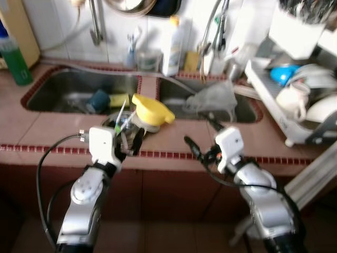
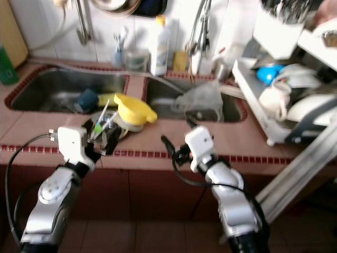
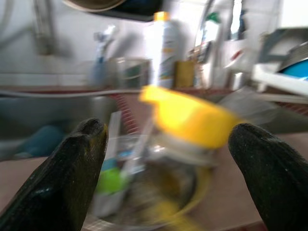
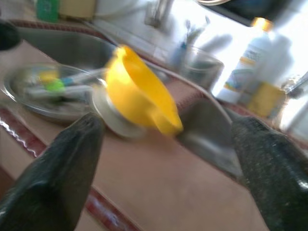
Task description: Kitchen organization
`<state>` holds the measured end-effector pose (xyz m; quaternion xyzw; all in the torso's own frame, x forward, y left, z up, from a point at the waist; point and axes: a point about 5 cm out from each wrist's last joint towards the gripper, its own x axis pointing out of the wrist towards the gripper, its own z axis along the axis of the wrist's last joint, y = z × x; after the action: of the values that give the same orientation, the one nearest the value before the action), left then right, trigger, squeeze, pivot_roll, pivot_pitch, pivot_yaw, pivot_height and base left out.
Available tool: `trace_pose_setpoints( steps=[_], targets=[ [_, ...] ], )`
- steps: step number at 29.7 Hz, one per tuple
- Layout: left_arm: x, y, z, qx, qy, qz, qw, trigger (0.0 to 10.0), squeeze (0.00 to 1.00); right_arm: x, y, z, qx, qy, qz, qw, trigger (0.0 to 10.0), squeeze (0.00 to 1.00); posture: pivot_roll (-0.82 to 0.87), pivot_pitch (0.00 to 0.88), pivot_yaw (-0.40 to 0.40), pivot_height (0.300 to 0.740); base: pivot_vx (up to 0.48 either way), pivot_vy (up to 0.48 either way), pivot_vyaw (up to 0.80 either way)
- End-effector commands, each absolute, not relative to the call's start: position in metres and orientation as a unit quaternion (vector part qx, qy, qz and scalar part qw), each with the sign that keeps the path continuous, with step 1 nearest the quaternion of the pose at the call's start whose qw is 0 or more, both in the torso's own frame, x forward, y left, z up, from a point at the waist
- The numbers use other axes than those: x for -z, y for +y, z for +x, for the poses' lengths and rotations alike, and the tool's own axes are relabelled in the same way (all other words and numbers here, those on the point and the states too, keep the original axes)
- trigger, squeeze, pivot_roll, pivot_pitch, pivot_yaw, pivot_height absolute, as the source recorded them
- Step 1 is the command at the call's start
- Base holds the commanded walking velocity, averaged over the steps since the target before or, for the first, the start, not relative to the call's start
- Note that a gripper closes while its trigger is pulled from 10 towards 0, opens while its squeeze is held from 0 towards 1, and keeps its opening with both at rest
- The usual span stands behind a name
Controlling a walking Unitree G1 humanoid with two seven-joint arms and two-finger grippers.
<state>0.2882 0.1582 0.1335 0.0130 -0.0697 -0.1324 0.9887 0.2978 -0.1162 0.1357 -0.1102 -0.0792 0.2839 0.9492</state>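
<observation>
A yellow plastic cup [image 1: 151,109] lies tipped on a small white dish beside a shallow metal bowl [image 4: 29,103] of utensils, on the tiled counter between two sinks. My left gripper [image 1: 130,141] hovers open at the bowl's near side; in its wrist view the fingers [image 3: 77,163] frame the bowl and the yellow cup [image 3: 187,118]. My right gripper [image 1: 199,150] is open over the counter's front edge, right of the cup and apart from it. Its wrist view looks across the counter at the yellow cup [image 4: 139,94].
The left sink [image 1: 68,89] holds a blue mug [image 1: 98,100]; a clear plastic bag [image 1: 213,97] lies in the right sink. A white bottle [image 1: 171,47] stands at the back. A dish rack [image 1: 295,121] with crockery fills the right; a green bottle [image 1: 16,60] stands far left.
</observation>
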Motion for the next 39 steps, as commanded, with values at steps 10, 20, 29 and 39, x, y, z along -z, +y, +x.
trace_pose_setpoints(
  steps=[10,20,29,39],
  targets=[
    [-0.141,0.148,0.287,0.159,-0.080,0.033,0.983,10.0,0.00,-0.137,-0.126,0.296,-0.313,-0.071,-0.148,0.936,10.0,0.00,0.01,0.030,-0.063,0.740,0.000,0.000,0.00],
    [-0.147,0.138,0.289,0.173,-0.082,0.038,0.981,10.0,0.00,-0.145,-0.134,0.302,-0.357,-0.068,-0.191,0.912,10.0,0.00,0.00,0.039,-0.062,0.740,0.000,0.000,0.00],
    [-0.151,0.133,0.292,0.173,-0.078,0.035,0.981,10.0,0.00,-0.152,-0.143,0.315,-0.365,-0.066,-0.218,0.903,10.0,0.00,0.00,0.038,-0.065,0.740,0.000,0.000,0.00],
    [-0.161,0.134,0.297,0.169,-0.088,0.039,0.981,10.0,0.00,-0.165,-0.149,0.337,-0.360,-0.076,-0.231,0.901,10.0,0.00,0.01,0.065,-0.077,0.740,0.000,0.000,0.00]
  ],
)
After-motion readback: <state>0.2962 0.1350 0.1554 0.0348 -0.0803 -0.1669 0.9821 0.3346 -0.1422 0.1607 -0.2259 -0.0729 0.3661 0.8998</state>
